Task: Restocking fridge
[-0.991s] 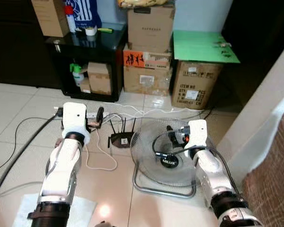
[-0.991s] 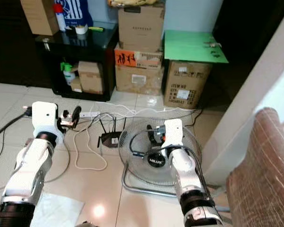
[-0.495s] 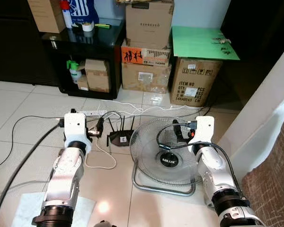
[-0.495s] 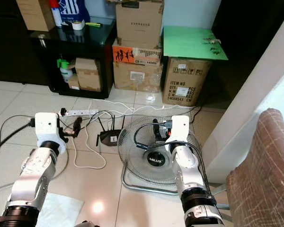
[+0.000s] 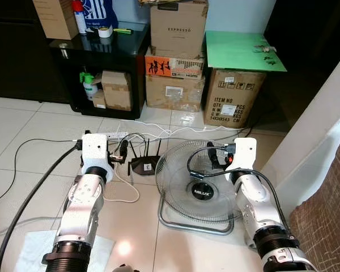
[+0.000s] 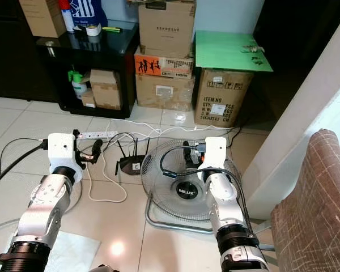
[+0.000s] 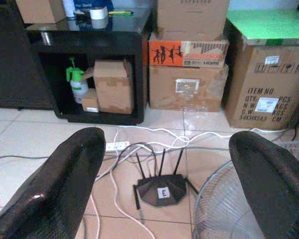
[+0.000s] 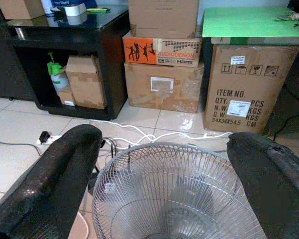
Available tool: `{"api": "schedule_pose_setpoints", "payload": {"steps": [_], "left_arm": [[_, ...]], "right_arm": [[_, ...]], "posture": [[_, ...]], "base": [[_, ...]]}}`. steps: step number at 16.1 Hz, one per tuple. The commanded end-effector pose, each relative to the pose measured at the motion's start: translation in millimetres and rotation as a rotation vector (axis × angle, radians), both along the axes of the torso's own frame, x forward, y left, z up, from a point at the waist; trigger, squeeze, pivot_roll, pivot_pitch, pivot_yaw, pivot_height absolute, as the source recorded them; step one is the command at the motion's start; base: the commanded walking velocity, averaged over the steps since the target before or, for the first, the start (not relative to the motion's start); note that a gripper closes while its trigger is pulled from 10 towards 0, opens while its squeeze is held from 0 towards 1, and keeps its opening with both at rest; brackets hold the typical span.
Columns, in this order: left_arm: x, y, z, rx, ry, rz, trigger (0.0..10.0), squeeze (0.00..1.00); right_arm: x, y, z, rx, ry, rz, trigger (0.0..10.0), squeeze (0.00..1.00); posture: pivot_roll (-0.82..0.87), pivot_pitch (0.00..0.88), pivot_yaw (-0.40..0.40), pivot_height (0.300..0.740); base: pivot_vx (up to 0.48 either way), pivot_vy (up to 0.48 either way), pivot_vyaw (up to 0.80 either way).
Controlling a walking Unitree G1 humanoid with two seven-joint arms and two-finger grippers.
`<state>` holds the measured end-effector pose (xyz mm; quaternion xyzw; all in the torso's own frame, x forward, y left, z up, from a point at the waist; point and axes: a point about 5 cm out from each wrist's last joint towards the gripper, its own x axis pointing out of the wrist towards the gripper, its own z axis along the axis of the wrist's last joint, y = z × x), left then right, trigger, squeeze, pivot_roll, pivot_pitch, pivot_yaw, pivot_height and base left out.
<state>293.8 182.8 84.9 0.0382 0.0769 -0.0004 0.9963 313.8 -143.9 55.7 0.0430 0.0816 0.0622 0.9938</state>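
Both grippers, left (image 7: 164, 164) and right (image 8: 162, 164), are held wide and empty at twelve o'clock, presumably for travel, the right one above the fan (image 5: 199, 190).

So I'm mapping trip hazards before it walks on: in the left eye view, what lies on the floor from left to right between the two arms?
White power strip → black router → floor fan.
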Motion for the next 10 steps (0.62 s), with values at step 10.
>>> {"api": "schedule_pose_setpoints", "payload": {"steps": [10], "left_arm": [[5.7, -8.9, 8.2, -0.003, -0.051, -0.061, 10.0, 0.0]], "right_arm": [[0.4, -1.2, 0.8, -0.016, 0.005, -0.005, 10.0, 0.24]], "posture": [[-0.08, 0.0, -0.026, 0.74]], "base": [[0.0, 0.0, 0.0]]}}
